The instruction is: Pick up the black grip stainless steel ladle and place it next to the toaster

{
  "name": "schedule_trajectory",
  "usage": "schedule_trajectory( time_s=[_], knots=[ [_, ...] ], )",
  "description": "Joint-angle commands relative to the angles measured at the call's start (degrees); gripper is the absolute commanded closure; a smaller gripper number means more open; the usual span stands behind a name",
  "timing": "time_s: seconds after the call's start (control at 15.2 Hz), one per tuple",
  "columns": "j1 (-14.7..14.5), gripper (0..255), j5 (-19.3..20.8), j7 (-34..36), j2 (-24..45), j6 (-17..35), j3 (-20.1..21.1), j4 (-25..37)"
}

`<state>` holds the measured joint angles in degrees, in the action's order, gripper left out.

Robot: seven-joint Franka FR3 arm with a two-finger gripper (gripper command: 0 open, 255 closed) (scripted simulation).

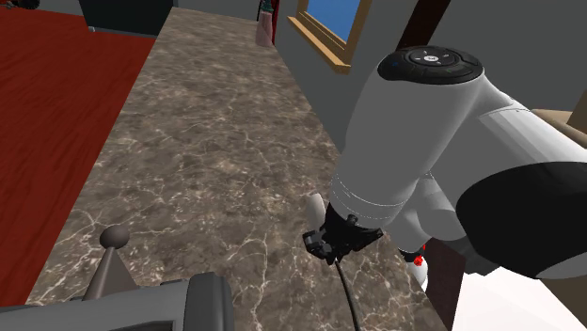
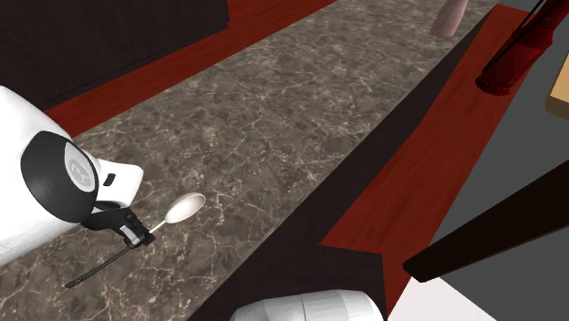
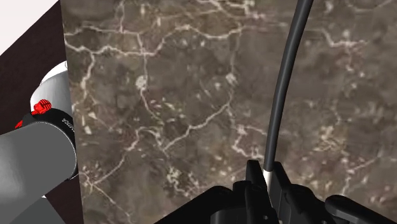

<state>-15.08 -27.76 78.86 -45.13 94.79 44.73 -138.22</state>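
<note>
Black fingers of the gripper (image 3: 270, 183) clasp the ladle (image 3: 284, 89) where its dark handle meets the steel shank. From the wrist camera I see the handle running out ahead over a brown, white-veined marble counter (image 3: 159, 95). In the second exterior view the ladle's pale bowl points toward that view's right, and the handle slants off to the lower left. From my station I cannot tell whether anything lies in the bowl, or whether the ladle touches the stone. A grey toaster (image 1: 202, 301) sits at the shoulder view's lower left, apart from the ladle. At the counter's far end stands a pinkish vessel (image 2: 450, 18), its contents hidden from me.
</note>
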Motion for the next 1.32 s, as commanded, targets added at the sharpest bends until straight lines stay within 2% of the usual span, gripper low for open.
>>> schedule_trajectory(
  time_s=[0.0, 0.07, 0.13, 0.46, 0.73, 1.25],
  knots=[
    [0.0, 255, 0.0, 0.0, 0.0, 0.0, 0.0, 0.0],
    [0.0, 255, 0.0, 0.0, 0.0, 0.0, 0.0, 0.0],
    [0.0, 0, 0.0, 0.0, 0.0, 0.0, 0.0, 0.0],
    [0.0, 0, 0.0, 0.0, 0.0, 0.0, 0.0, 0.0],
    [1.1, 0, 2.4, 0.8, 1.2, -6.3, -2.4, 7.4],
    [1.1, 0, 2.4, 0.8, 1.2, -6.3, -2.4, 7.4]
  ],
)
